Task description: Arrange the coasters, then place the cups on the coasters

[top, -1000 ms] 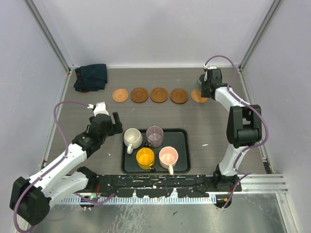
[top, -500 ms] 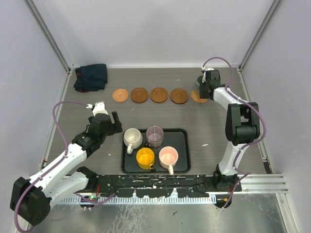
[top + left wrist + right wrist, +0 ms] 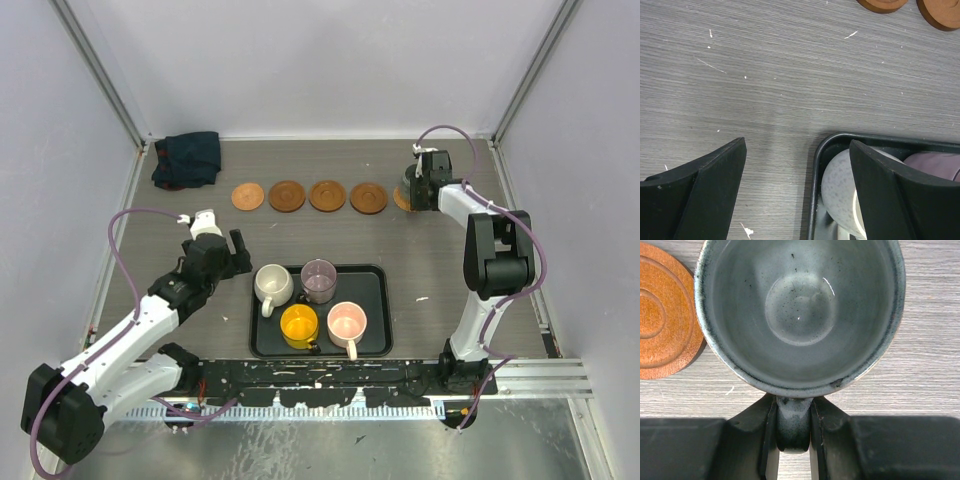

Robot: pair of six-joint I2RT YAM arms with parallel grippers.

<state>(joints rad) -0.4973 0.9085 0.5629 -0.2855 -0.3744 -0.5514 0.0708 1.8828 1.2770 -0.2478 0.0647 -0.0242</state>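
**Grey-green cup gripped by its handle at the end of the coaster row**

Over toward the far right corner of the table (image 3: 450,260), the right gripper (image 3: 418,186) has its fingers pinched tight on the handle of the grey-green cup (image 3: 800,310). The cup is upright, mouth up. Just beside it lies the fifth coaster (image 3: 662,325), with one edge hidden under the cup's rim. I cannot tell whether the two touch. The other four coasters (image 3: 287,195) lie in a line along the far edge.

The left gripper (image 3: 797,145) hangs with its jaws wide apart, holding nothing. It is over the left edge of the black tray (image 3: 816,165), close to the cream cup (image 3: 272,283). The tray sits at the middle of the near edge. It also carries the mauve cup (image 3: 319,278), the yellow cup (image 3: 299,324) and the pink cup (image 3: 346,320). A dark cloth (image 3: 187,158) is bunched in the far left corner.
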